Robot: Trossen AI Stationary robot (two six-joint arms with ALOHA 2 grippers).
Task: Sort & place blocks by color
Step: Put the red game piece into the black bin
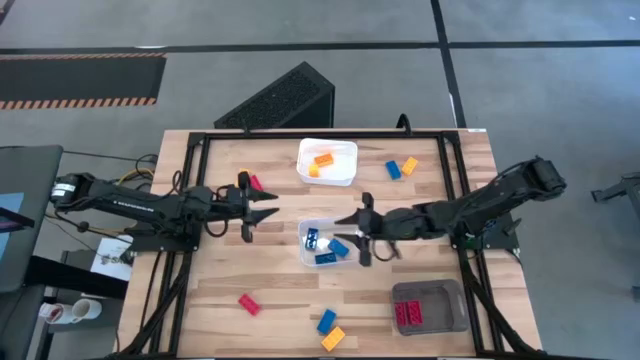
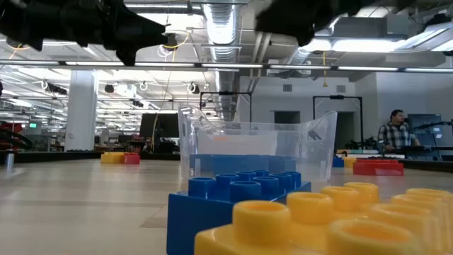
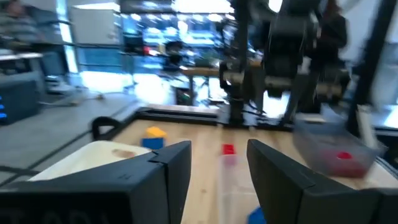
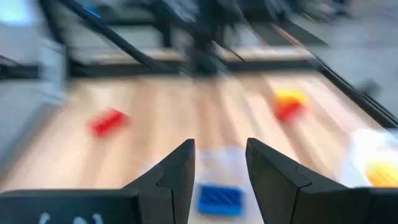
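Red, blue and yellow-orange blocks lie about the wooden table. A white tray [image 1: 345, 172] at the far middle holds orange blocks [image 1: 320, 163]. A clear container [image 1: 306, 252] at the centre holds blue blocks [image 1: 326, 247]. A grey tray [image 1: 450, 300] at the near right holds red blocks [image 1: 408, 314]. My left gripper [image 1: 272, 208] hovers left of the clear container, open and empty, pointing toward the right edge. My right gripper [image 1: 345, 230] hangs open and empty over the container's right side; a blue block [image 4: 219, 199] shows below its fingers.
Loose blocks lie flat on the table: a red and yellow pair [image 1: 250, 182] at the far left, blue and yellow [image 1: 400, 168] at the far right, red [image 1: 248, 303] at the near left, blue [image 1: 326, 320] and orange [image 1: 333, 338] at the near edge. A black frame borders the table.
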